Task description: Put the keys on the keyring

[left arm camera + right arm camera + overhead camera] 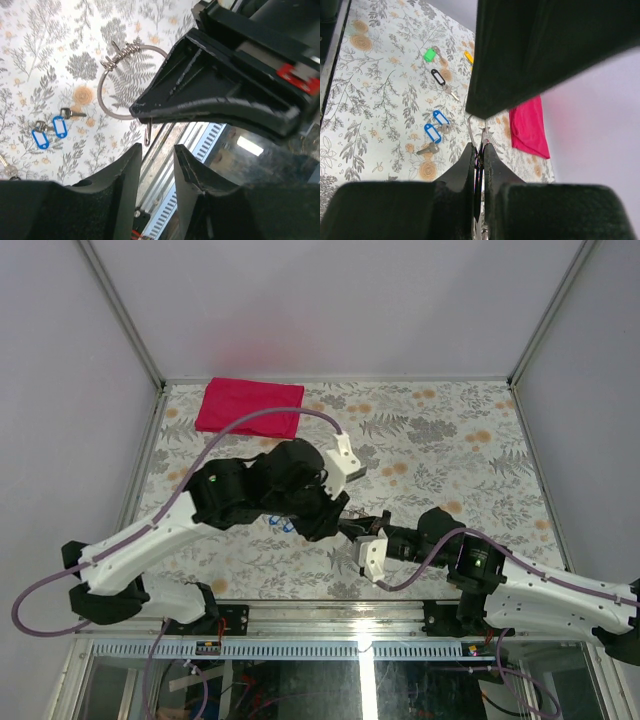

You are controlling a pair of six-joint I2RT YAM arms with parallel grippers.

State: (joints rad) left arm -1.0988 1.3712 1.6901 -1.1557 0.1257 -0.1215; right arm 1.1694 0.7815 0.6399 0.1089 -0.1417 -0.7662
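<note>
The two blue-headed keys (280,524) lie on the floral tabletop, under my left arm. They also show in the left wrist view (50,132) and the right wrist view (432,127). My right gripper (479,150) is shut on the thin silver keyring (470,131) and holds it above the table. In the left wrist view the keyring (122,52) hangs as a wire loop from the right gripper's finger (210,95). My left gripper (157,155) is open and empty, just beside the right gripper (352,530), which it faces. The keys lie apart from the ring.
A red cloth (250,406) lies at the back left of the table. A green tag (429,55), a dark oval clip (438,77) and a small yellow piece (469,56) lie beyond the keys. The table's near edge and metal rail (165,200) are below my left gripper.
</note>
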